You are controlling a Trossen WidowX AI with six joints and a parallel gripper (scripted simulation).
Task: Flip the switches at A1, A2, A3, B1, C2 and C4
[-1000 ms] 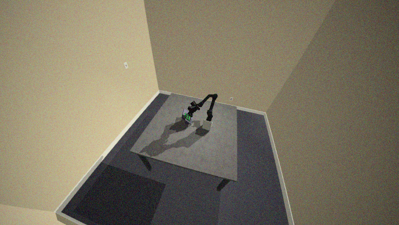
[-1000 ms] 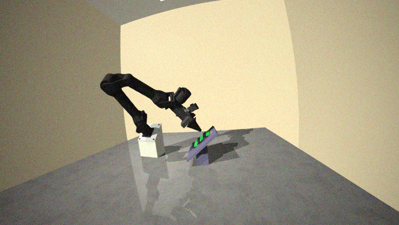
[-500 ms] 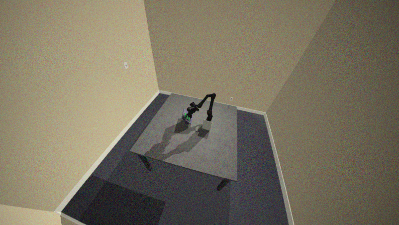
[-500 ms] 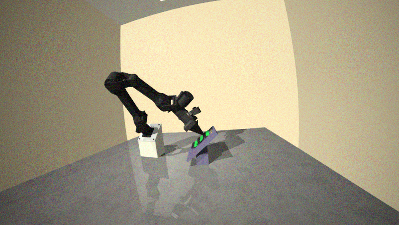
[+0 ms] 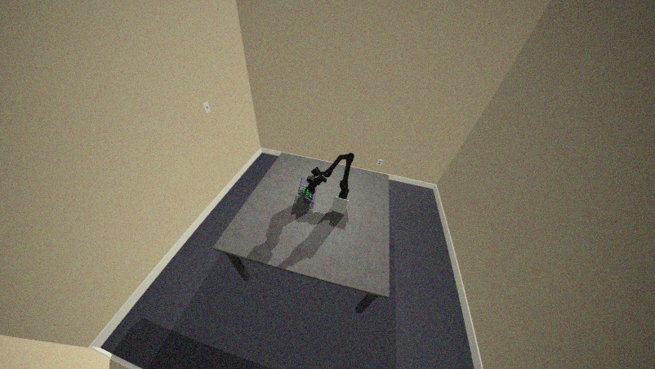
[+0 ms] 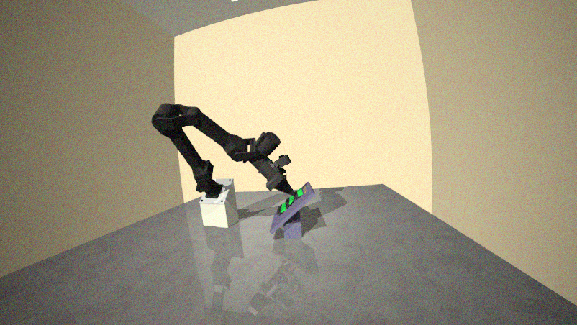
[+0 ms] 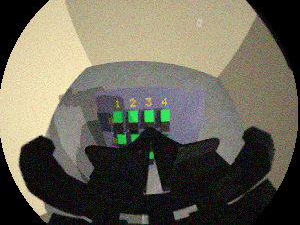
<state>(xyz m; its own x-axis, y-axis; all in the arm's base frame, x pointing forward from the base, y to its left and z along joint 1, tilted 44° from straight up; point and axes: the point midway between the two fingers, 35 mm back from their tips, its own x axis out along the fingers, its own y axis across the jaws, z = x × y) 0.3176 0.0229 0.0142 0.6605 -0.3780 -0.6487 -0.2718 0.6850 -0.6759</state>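
Note:
The tilted purple switch panel [image 6: 278, 222] [image 7: 187, 114] stands in front of the arm. In the wrist view, A1 [image 7: 118, 117], A2 [image 7: 133, 116], A3 [image 7: 149, 115] and A4 [image 7: 165, 115] show green upper parts with dark lower parts. B1 [image 7: 122, 139] shows green; B2 and B4 are partly hidden, B3 and most of row C are hidden by the fingers. Which ends are raised is unclear. My gripper [image 5: 310, 190] [image 6: 293, 193] [image 7: 149, 129] is shut and empty, its tip at or just above the panel's upper part, just below A3 in the wrist view. Contact cannot be told.
The panel rests on a purple support [image 6: 293, 231] on the grey table [image 5: 348, 256] [image 6: 363, 258]. The arm's white base block [image 5: 340, 204] [image 6: 214, 214] stands on the arm's side of the panel. Shadows fall across the panel's left side in the wrist view.

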